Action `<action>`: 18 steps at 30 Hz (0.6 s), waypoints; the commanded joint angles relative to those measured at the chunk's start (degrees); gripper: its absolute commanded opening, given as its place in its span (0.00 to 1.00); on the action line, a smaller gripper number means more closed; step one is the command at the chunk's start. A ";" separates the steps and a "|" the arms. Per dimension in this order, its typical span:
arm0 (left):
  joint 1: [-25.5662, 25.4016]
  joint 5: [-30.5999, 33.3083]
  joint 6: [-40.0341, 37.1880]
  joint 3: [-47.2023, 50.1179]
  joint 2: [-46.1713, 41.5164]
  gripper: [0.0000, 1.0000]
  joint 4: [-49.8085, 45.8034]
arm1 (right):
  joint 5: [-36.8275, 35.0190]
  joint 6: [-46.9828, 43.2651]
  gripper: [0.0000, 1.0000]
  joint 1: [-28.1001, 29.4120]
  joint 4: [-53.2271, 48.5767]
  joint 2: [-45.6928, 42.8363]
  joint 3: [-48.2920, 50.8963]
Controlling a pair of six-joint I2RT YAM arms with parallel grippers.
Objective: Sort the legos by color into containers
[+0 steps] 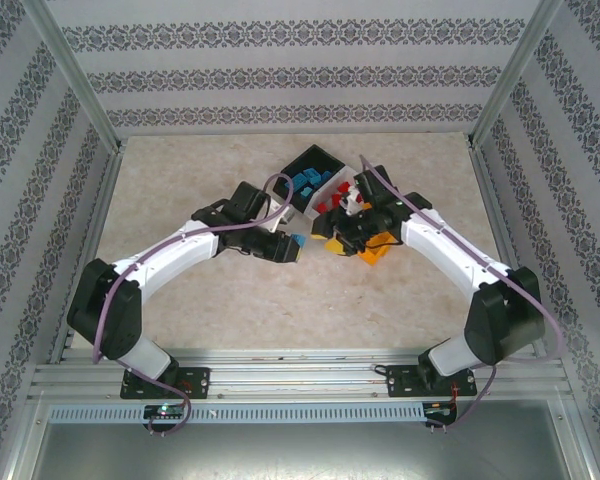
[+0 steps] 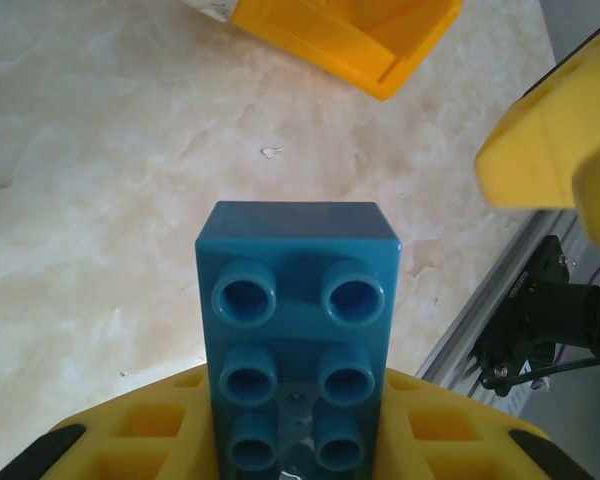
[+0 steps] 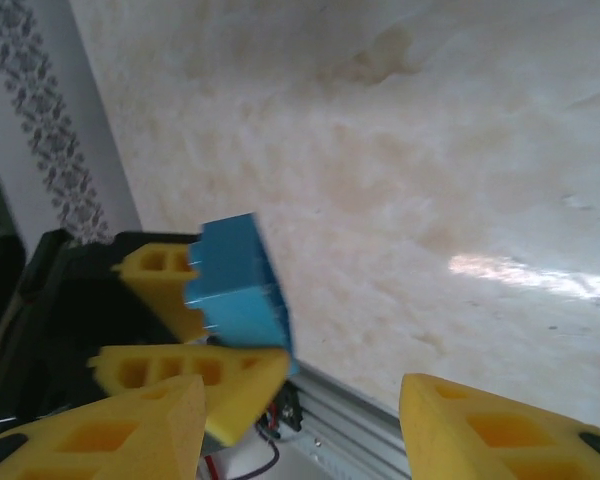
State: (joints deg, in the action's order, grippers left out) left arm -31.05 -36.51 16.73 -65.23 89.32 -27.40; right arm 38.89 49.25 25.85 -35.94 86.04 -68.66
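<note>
1. The left gripper (image 1: 292, 246) is hovering over the desk (image 1: 180, 180), left of the bins, its jaws pinching a blue brick (image 2: 298, 320).
2. The black bin (image 1: 325, 152) is holding blue bricks (image 1: 305, 183), and the white bin (image 1: 305, 205) beside it is holding red bricks (image 1: 335, 190), so both colours are looking largely sorted.
3. The orange bin (image 2: 310, 25) is lying partly under the right arm; I cannot tell its contents.
4. The right gripper (image 3: 302, 400) is hanging near the bins, jaws spread and gripping nothing.
5. The sort is probably nearing its end, with the held brick waiting to go into the black bin.
</note>
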 commanded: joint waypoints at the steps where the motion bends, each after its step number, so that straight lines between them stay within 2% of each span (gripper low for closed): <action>1: -0.15 -1.90 -3.45 1.25 -2.61 0.31 2.93 | 2.55 0.88 0.54 1.91 -1.08 1.12 -3.01; 6: -0.15 -1.81 -6.19 0.05 -3.45 0.32 1.07 | 2.24 1.45 0.54 3.15 -0.47 2.19 -3.54; 18: -0.29 -3.12 -6.16 1.51 -5.49 0.32 1.16 | 1.79 2.07 0.53 4.58 1.22 5.62 -5.16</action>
State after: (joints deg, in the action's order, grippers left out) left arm -31.00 -37.30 12.16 -63.94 86.28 -27.57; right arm 40.16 50.72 29.80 -35.55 90.63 -72.03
